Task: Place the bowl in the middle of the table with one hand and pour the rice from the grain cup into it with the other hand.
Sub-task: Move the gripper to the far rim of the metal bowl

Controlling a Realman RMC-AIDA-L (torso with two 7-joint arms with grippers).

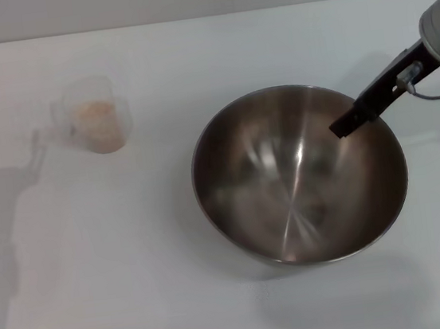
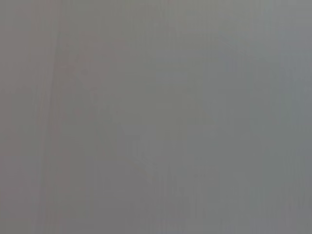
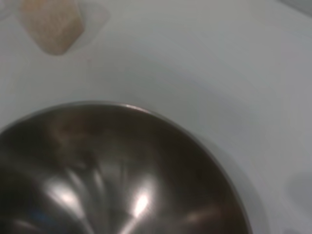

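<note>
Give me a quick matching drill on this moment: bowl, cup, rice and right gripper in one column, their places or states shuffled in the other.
Things:
1. bowl
2. cup
3. rice
4. right gripper

States:
A. inside the cup, unpoured
B. at the bowl's rim on the robot's right
C. empty, near the middle of the table
D. upright on the table, to the robot's left of the bowl

Pairs: 1-C, 2-D, 3-A, 4-B
</note>
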